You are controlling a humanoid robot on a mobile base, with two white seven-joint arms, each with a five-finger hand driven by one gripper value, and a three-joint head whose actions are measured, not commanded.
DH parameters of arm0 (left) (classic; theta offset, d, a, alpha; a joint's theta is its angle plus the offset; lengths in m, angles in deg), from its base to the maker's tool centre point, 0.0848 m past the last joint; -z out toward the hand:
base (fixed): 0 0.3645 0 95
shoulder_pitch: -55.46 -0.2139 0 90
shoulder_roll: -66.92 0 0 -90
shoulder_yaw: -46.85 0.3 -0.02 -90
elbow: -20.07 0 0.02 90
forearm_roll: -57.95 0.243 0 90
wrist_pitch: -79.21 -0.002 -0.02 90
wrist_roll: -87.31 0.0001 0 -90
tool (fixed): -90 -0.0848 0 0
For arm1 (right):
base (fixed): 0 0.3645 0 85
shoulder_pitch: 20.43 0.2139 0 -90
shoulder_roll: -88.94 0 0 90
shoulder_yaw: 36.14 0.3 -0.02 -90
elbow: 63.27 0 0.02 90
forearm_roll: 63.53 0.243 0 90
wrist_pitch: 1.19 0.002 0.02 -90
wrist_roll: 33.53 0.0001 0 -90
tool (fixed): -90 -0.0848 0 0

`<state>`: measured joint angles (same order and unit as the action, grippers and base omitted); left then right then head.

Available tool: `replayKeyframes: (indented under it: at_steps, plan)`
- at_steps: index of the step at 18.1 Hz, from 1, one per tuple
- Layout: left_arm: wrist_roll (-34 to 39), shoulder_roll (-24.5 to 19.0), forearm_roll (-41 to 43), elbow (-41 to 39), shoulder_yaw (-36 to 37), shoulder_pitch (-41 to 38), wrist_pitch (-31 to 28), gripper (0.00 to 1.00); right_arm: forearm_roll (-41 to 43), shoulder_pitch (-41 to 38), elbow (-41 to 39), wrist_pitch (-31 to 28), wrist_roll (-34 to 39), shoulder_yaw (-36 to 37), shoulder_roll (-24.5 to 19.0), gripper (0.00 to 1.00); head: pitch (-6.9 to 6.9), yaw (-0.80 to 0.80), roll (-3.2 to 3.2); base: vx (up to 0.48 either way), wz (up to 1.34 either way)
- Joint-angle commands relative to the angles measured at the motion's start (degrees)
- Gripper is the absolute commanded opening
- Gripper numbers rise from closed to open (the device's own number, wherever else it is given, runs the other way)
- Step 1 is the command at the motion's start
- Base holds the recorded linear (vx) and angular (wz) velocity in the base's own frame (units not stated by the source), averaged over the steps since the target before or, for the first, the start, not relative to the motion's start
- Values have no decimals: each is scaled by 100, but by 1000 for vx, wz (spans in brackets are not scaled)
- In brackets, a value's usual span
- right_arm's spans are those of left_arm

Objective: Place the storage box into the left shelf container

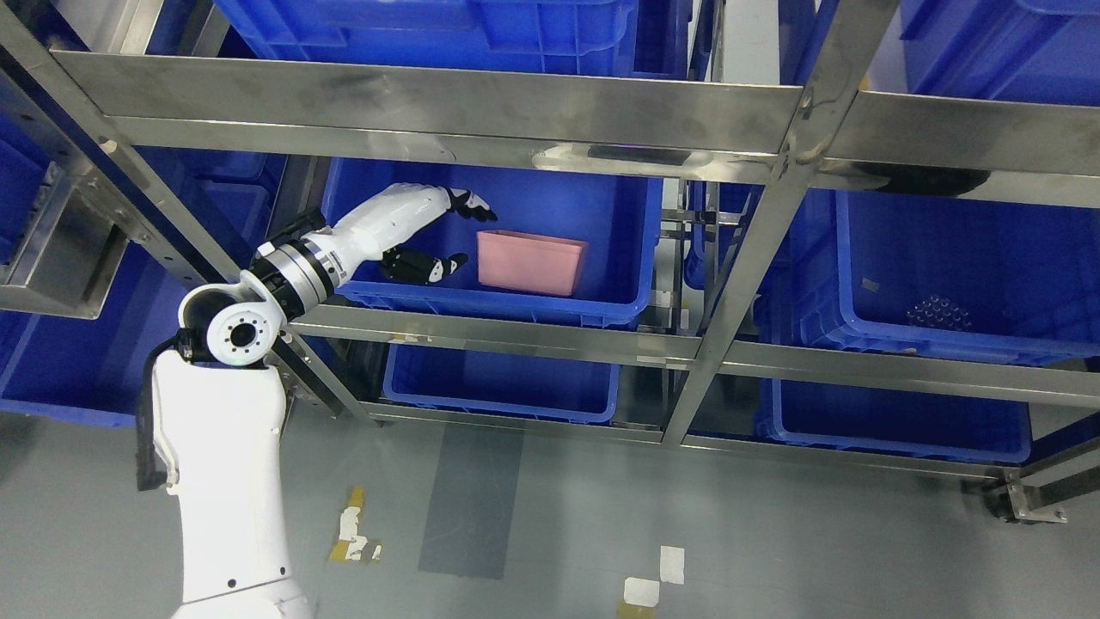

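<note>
A pink storage box (531, 260) rests on its side inside the blue container (516, 305) on the left side of the steel shelf's middle level. My left hand (460, 232) reaches into that container just left of the box, fingers spread, thumb low and the other fingers above. There is a small gap between the fingertips (478, 206) and the box, and the hand holds nothing. The white left arm (223, 447) rises from the lower left. My right arm does not show.
Steel shelf rails (430, 107) cross above and below the container, with a slanted post (756, 232) to its right. More blue bins sit at right (945, 344), below (498, 387), above and far left. Grey floor with tape marks lies beneath.
</note>
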<state>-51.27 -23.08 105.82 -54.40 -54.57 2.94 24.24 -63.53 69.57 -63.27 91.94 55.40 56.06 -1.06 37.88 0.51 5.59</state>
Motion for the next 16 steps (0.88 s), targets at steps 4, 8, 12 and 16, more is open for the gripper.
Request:
replayKeyframes:
  at_steps: [4,8,12,16]
  plan:
    - [1040,-100,-2065,654,710,-1073,-864,95,0,105,-100,4,2,0,100,99,0,0,0,0,0]
    - [3132,-100,-3887,505,1203,-1725,-998,99,0,105,-100,4,2,0,100,99,0,0,0,0,0]
    - [4400,-100,-4935,-294,1573,-2269,-1243,99,0,105,-100,4,2,0,100,99,0,0,0,0,0]
    - [4410,-100,-5024,-603,1521,-2613,-1534,99,0,105,-100,4,2,0,100,99,0,0,0,0,0]
